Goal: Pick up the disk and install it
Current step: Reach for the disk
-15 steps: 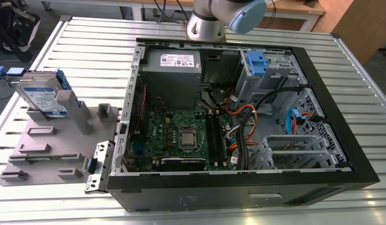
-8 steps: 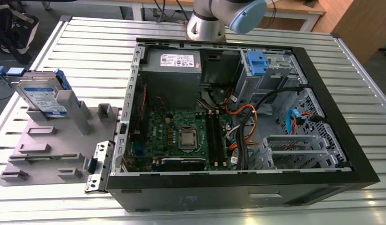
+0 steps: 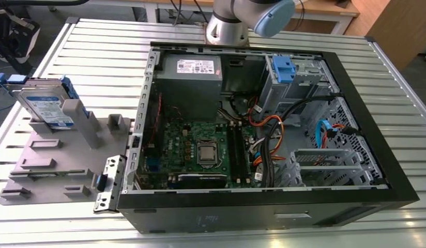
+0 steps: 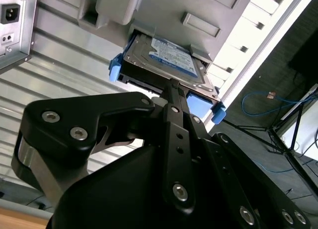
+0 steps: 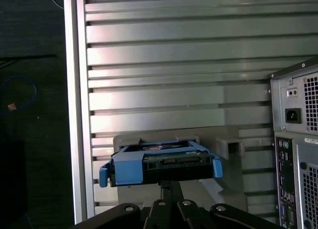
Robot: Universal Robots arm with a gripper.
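The disk [image 3: 44, 106] is a silver-grey drive with a white-and-blue label in a blue bracket. It stands on edge in a grey holder [image 3: 61, 155] at the exterior view's left, beside the open computer case [image 3: 268, 129]. In both wrist views the disk [image 4: 166, 60] [image 5: 159, 164] lies ahead of my gripper [image 4: 171, 85] [image 5: 166, 185], with a gap between them. The black fingers are closed together with nothing between them. The arm [image 3: 230, 20] rises behind the case.
Inside the case are a grey power supply [image 3: 192, 72], a green motherboard [image 3: 199, 150], loose cables [image 3: 275, 129] and a blue latch on a metal cage [image 3: 285, 70]. The case's rear panel [image 5: 298, 139] stands close to the holder. The slatted table [image 3: 95, 46] ends just beyond the disk.
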